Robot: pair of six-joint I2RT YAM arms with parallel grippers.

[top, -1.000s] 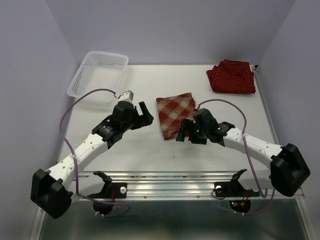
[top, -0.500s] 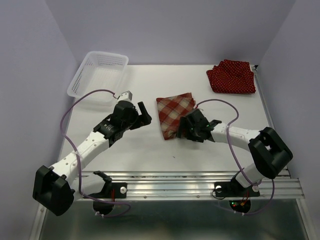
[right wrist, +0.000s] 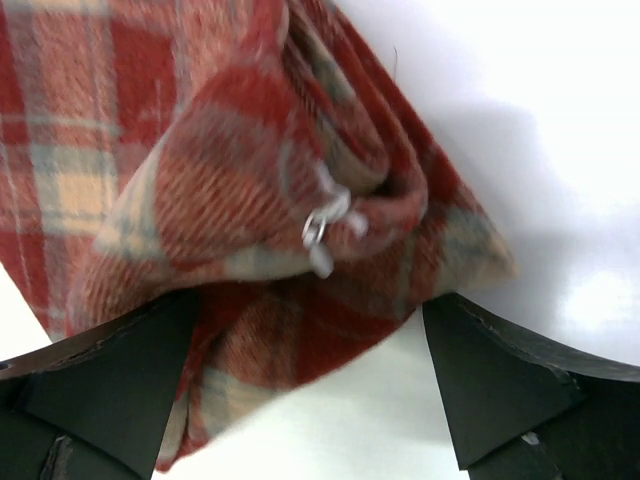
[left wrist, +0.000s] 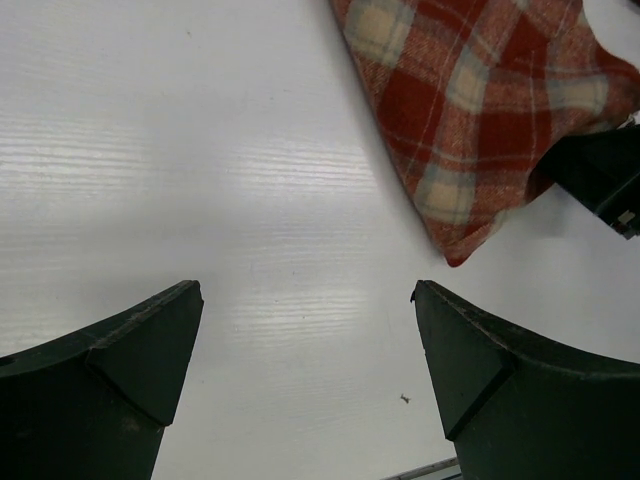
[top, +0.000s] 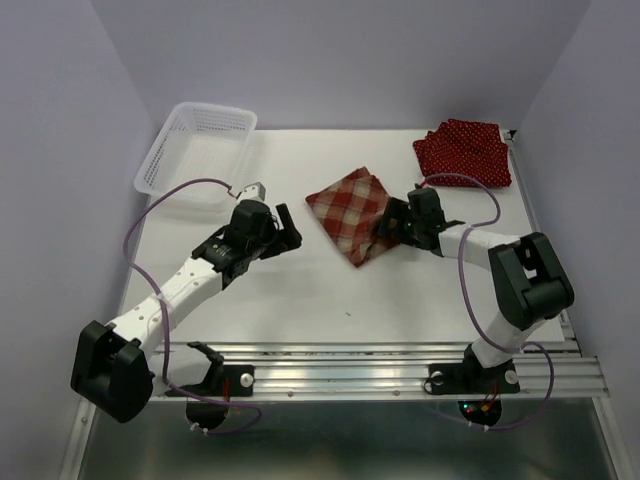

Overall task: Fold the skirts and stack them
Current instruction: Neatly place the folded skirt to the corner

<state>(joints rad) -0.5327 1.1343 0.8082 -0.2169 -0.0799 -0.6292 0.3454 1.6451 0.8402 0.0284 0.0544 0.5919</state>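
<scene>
plaid skirt (top: pixel 345 210), right corner hidden under wide-spread right tool (top: pixel 388 230)

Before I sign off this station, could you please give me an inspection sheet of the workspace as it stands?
Surface: white table, one small dark speck near the front.
Job's things: red-and-cream plaid cloth skirt folded at centre; dark red polka-dot skirts piled in the far right corner.
Clutter: white plastic mesh basket in the far left corner.
Grippers: left gripper open over bare table; right gripper open, plaid skirt's folded edge between its fingers.
Cables: purple cables loop off both arms; the right one arcs by the polka-dot pile.
Surroundings: pale lilac walls, metal rail along the near edge.
</scene>
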